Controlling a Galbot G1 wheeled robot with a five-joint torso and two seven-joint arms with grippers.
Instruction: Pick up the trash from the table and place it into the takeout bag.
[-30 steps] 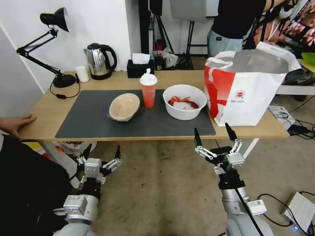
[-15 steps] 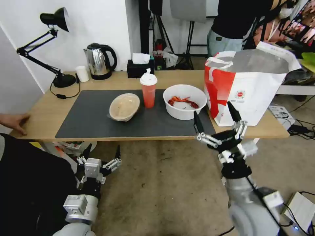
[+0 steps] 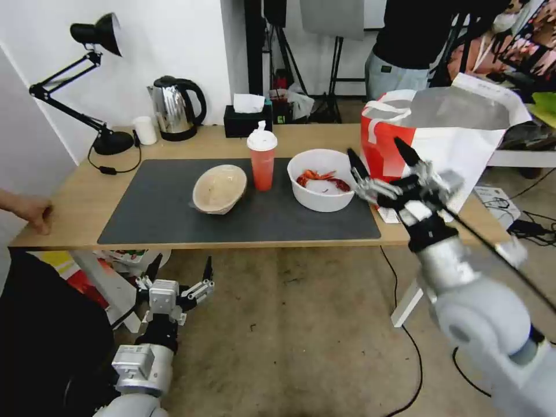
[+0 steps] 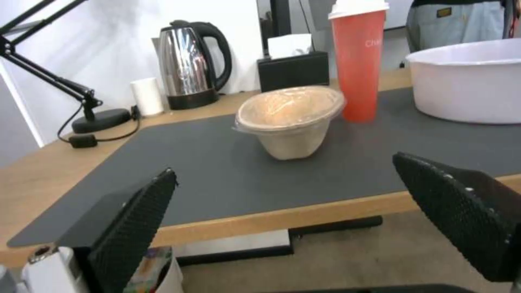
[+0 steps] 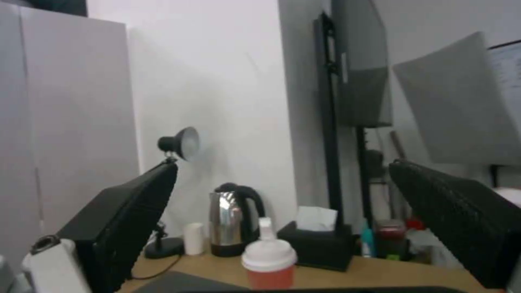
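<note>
Crayfish bowl (image 3: 322, 179) sits on the worktop (image 3: 81, 197) mat at nine o'clock from the right pincer (image 3: 379, 157), fingers spread, nearer than the left pincer (image 3: 179, 270), parked open below the edge; takeout bag (image 3: 446, 145) stands at three o'clock

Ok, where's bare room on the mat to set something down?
Free: the mat's left half, beside the paper bowl, and its front strip. Crowded: cup, white bowl and takeout bag sit close together, with the open right claw there.

Red cup (image 3: 262, 163), white lid (image 3: 262, 139), grey mat (image 3: 174, 208)
</note>
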